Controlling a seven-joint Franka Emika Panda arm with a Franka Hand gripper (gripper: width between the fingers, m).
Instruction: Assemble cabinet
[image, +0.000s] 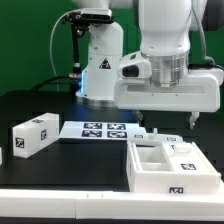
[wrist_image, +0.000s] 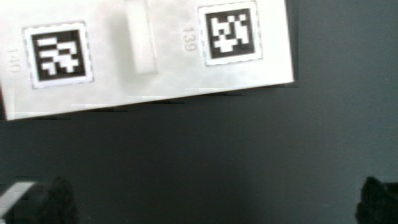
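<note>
Collision risk is being weighed first, exterior view. Gripper (image: 166, 124) is being held wide open, with nothing between the jaws, behind the cabinet shell (image: 172, 168), which is lying on the dark surface (image: 85, 160) at the exterior view's right. A straight descent is being judged likely to land the fingers on bare surface behind the shell. White block (image: 34, 136) is lying well apart at the exterior view's left, beyond the marker board (image: 104, 129). A mistaken grab at that board is being counted as a second risk. Arm is being held upright, with the wrist tilted slightly off straight down near the shell's far edge.

Wrist view: a white tagged cabinet part (wrist_image: 143, 60) is being seen off-centre from the open fingertips (wrist_image: 39, 198), and only bare surface is lying between them. Closing here is being judged to catch nothing. Which part it is cannot be told.
</note>
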